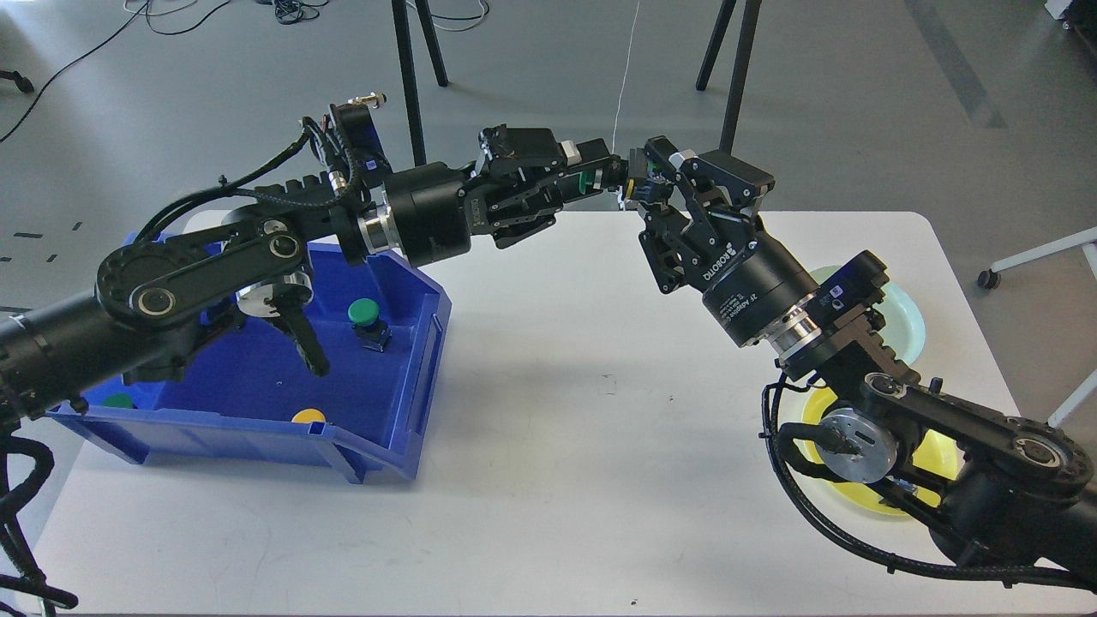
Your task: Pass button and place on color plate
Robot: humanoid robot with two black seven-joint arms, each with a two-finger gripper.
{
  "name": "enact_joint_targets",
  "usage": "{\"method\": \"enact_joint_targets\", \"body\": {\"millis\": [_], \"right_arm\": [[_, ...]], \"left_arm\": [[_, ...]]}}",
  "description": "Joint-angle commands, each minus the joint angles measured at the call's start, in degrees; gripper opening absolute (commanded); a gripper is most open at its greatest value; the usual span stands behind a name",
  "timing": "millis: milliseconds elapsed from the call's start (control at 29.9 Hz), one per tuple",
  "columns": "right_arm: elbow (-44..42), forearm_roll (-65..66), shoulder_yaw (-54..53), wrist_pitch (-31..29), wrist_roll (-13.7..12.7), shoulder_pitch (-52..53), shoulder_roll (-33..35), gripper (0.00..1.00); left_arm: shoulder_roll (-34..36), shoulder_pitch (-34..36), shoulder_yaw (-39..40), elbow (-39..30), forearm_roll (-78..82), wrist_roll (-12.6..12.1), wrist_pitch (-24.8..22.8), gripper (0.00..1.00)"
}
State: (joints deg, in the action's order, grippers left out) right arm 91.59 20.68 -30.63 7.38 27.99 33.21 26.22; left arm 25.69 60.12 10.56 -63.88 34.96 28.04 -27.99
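On the near right of the white table (pixel 548 480), a yellow plate (pixel 930 458) lies mostly hidden under the right arm, with a pale green plate (pixel 910 321) just beyond it. On the left stands a blue bin (pixel 403 411) with a green button (pixel 367 319) on its floor, a yellow one (pixel 308 416) near its front wall and another green one (pixel 117 400) at its near left corner. Farther back, above the table's far edge, the two arms meet. The left gripper (pixel 591 178) has its jaws clamped on a green-capped button (pixel 584 181). The right gripper (pixel 638 184) touches that button's other end; whether its jaws are together I cannot tell
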Motion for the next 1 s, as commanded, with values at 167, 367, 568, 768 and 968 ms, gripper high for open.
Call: {"method": "enact_joint_targets", "body": {"millis": [167,367,568,768,968], "right_arm": [[0.1,-0.6,-0.3,-0.3,0.0,-1.3,0.8,0.01],[-0.4,-1.8,-7.0,0.1,0.0,-8.5,-0.1,0.0],[-5.4,-26.0,-26.3,1.4,0.0,-20.0,-5.3,0.0],[-16.4,-44.5,-34.2,13.8,0.0,-20.8,-6.8,0.0],[-27.0,-46.7,-35.0,20.6,0.0,-16.8,-6.7,0.0]], "left_arm": [[-0.2,0.0,0.0,0.0,-1.0,0.0,0.0,0.81],[-0.3,0.0,0.0,0.1,-1.0,0.0,0.0,0.83],[-0.3,0.0,0.0,0.1,-1.0,0.0,0.0,0.83],[-0.3,0.0,-0.1,0.1,-1.0,0.0,0.0,0.83],[-0.3,0.0,-0.1,0.1,-1.0,0.0,0.0,0.83]]}}
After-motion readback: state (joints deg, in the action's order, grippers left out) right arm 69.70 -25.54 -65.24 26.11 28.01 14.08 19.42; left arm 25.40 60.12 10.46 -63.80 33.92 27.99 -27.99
